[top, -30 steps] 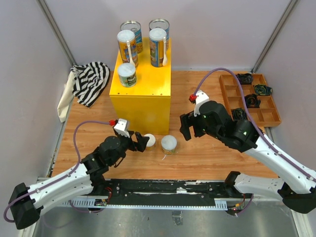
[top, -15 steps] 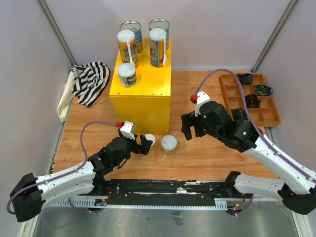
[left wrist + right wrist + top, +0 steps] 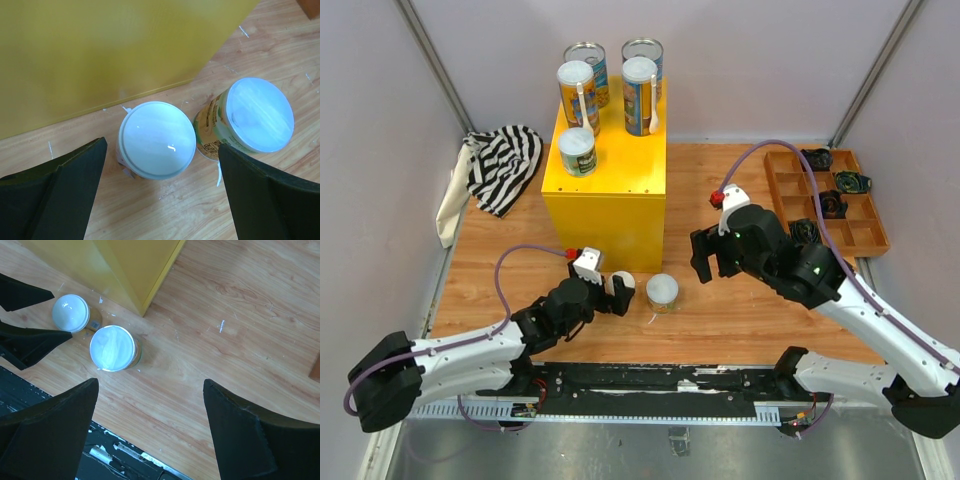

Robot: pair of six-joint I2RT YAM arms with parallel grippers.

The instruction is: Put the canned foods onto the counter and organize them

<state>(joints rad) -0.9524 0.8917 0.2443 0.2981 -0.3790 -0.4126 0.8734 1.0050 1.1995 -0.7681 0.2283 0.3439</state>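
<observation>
1. The light-brown wooden table [image 3: 750, 315] carries everything in view.
2. The bright yellow rectangular box [image 3: 610, 210], the counter, stands at the table's far middle.
3. The right gripper [image 3: 712, 267] hangs over bare wood to the right of the box. Its black fingers are spread wide with nothing between them.
4. The left gripper [image 3: 161, 150] sits low in front of the box. Its fingers are apart and flank a short can, with a gap on each side.
5. The brown compartmented wooden tray [image 3: 825, 205] lies at the far right and holds small dark objects.
6. The black-and-white striped cloth [image 3: 500, 165] lies crumpled left of the box.
7. Four tall blue-and-yellow cans stand upright at the back of the box top. Two are white-lidded [image 3: 577, 95] [image 3: 640, 92], and two silver-topped ones [image 3: 588, 62] [image 3: 644, 55] stand behind them.
8. A short can with a pale lid [image 3: 578, 152] stands on the box top near its front-left corner.
9. On the table, the white-lidded short can [image 3: 157, 140] between the left fingers stands just before the box's front face. A second short can [image 3: 257, 115] stands just beside it on the right.
</observation>
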